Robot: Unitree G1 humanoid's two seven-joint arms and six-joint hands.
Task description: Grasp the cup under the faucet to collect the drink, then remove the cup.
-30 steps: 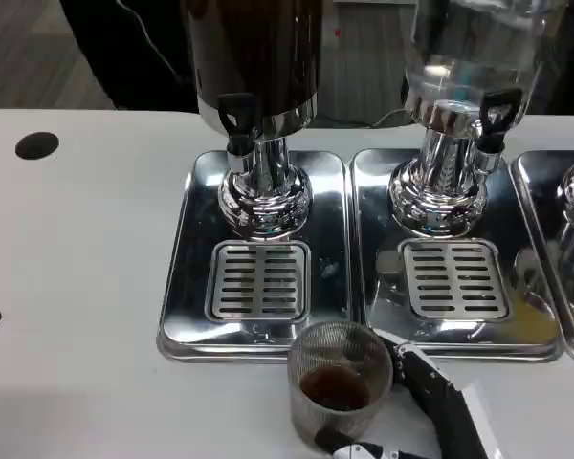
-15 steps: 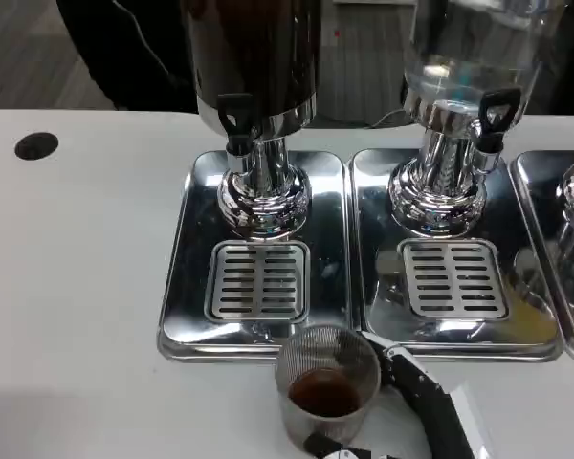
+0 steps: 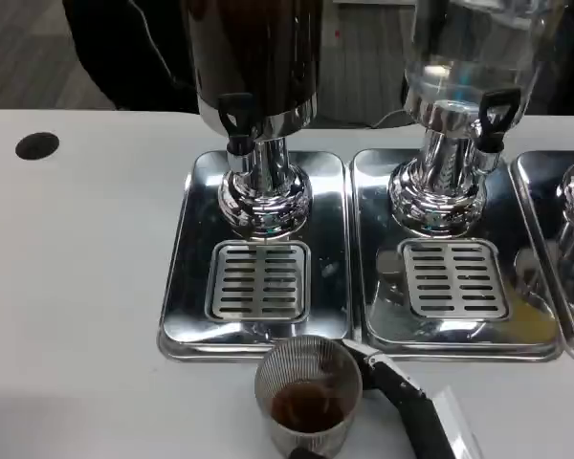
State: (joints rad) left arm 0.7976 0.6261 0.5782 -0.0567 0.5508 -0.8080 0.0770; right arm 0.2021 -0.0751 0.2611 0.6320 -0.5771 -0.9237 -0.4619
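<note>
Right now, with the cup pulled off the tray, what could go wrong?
The cup holds dark drink and the right hand grips it near the picture's bottom edge; a tilt or jerk could slosh it onto the white table. It sits close to the left drip tray, so swinging it forward might clip the tray's front lip.

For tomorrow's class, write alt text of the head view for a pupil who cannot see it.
The robot's right hand holds a ribbed clear glass cup with brown drink on the white table, in front of a shiny steel drip tray. Behind stand a dark drink dispenser and a clear one.
</note>
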